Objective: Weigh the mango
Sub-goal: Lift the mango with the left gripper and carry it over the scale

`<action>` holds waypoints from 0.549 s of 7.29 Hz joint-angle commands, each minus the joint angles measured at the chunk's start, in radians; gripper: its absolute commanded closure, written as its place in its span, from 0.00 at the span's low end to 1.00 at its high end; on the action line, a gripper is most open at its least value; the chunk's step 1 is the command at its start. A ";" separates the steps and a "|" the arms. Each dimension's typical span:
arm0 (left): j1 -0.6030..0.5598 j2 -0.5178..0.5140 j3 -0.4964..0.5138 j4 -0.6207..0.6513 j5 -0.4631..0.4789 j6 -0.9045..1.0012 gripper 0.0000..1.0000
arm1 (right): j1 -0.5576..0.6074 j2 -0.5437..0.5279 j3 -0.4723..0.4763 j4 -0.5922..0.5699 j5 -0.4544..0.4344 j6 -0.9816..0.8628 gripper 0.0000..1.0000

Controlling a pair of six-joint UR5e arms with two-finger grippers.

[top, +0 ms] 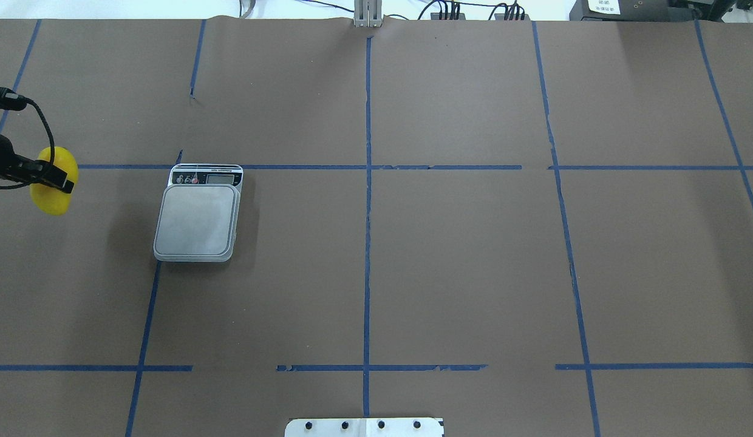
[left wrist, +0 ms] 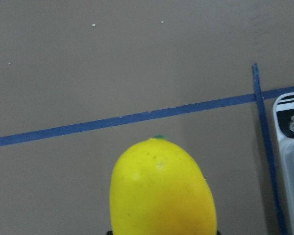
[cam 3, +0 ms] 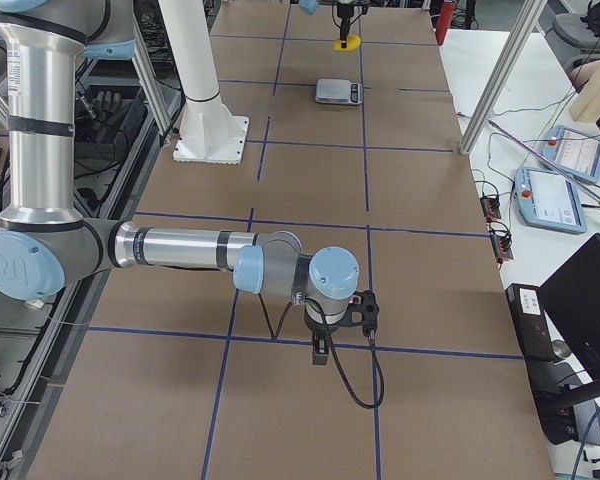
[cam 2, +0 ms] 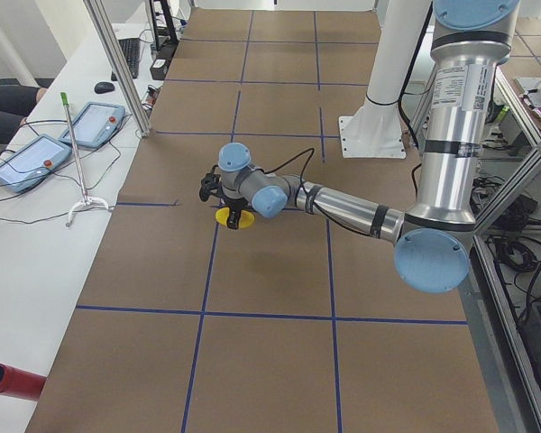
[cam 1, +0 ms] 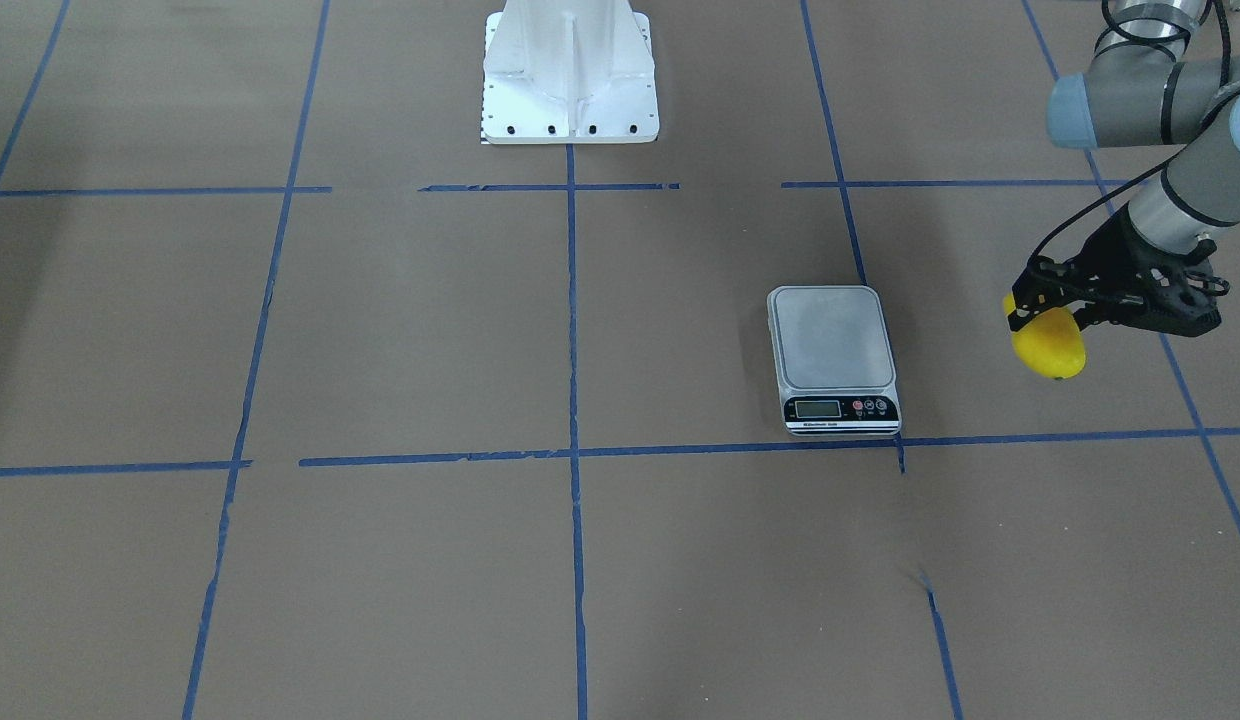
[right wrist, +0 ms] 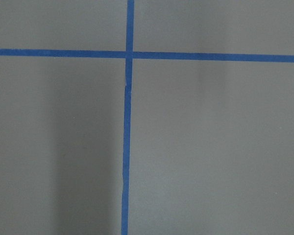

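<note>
The yellow mango point(cam 1: 1052, 350) is held in my left gripper point(cam 1: 1052, 312), whose black fingers are shut across its upper part. In the overhead view the mango point(top: 50, 200) and left gripper point(top: 50, 176) are at the far left edge, well left of the scale point(top: 197, 220). The silver scale point(cam 1: 832, 352) has a bare platform and a display on its far side. The left wrist view shows the mango point(left wrist: 161, 191) close up and the scale's corner point(left wrist: 291, 161) at the right edge. My right gripper point(cam 3: 330, 335) points down at bare table; it is open.
The white robot base point(cam 1: 570, 80) stands at mid-table on the robot's side. Blue tape lines point(top: 367, 182) cross the brown table. A side bench with tablets point(cam 2: 27, 158) and a metal post point(cam 2: 117, 63) lie beyond the far edge.
</note>
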 commanded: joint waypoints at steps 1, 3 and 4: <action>0.134 -0.103 -0.004 0.024 0.012 -0.208 1.00 | 0.000 0.000 0.000 0.000 0.000 0.000 0.00; 0.215 -0.178 0.027 0.029 0.075 -0.309 1.00 | 0.000 0.000 0.000 0.000 0.000 0.000 0.00; 0.231 -0.201 0.032 0.030 0.077 -0.333 1.00 | 0.000 0.000 0.000 0.000 0.000 0.000 0.00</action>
